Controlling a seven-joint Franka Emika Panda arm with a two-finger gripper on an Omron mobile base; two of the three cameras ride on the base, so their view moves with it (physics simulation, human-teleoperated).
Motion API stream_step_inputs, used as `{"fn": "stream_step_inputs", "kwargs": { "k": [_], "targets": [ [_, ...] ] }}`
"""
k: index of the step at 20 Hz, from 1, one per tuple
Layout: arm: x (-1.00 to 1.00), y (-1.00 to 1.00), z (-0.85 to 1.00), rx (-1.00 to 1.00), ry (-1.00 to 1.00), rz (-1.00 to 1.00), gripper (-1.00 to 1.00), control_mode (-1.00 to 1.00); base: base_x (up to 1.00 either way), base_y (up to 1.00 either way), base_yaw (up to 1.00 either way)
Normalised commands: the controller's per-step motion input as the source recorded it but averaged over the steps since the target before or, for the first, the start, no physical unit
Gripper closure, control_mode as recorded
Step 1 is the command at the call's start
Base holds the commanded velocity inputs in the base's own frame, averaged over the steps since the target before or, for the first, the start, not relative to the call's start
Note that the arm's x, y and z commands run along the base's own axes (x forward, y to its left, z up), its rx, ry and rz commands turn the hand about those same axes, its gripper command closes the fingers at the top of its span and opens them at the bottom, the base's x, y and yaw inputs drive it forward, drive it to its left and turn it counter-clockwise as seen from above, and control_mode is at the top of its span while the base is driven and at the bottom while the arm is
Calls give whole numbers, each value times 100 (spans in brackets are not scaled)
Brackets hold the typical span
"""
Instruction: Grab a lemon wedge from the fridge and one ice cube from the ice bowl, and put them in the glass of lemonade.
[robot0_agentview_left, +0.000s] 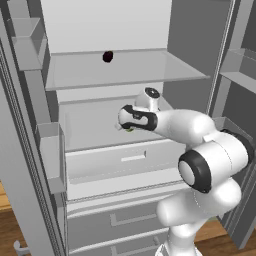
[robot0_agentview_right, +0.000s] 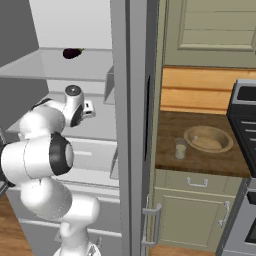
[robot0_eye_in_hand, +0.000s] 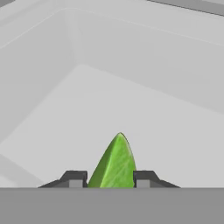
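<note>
1. On your left, the fridge (robot0_agentview_left: 125, 165) stands open, and your arm reaches onto its middle shelf, below the shelf carrying a dark round item (robot0_agentview_left: 107, 56).
2. In the hand view, the end effector (robot0_eye_in_hand: 111, 179) has its fingers against both sides of the lemon wedge (robot0_eye_in_hand: 113, 162); you are holding it, low over the white shelf floor.
3. You are on the lemon step. Next, lift and draw straight out, clear of the shelves and door.
4. To your right, on the worktop (robot0_agentview_right: 200, 160), the glass of lemonade (robot0_agentview_right: 180, 149) stands just beside the ice bowl (robot0_agentview_right: 208, 138).
</note>
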Motion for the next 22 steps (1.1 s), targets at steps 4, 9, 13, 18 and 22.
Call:
{"fn": "stream_step_inputs", "kwargs": {
  "k": [4,9,13,18,22],
  "targets": [
    [-100,-8,11,3,-8,-1,100,-100,0,0,0],
    [-100,-26,51,5,-5,-9,100,-100,0,0,0],
    [-100,-29,98,1,0,-16,100,-100,0,0,0],
    [-99,-48,91,3,26,-22,100,-100,0,0,0],
    [-100,-51,58,7,20,-26,100,-100,0,0,0]
  ]
}}
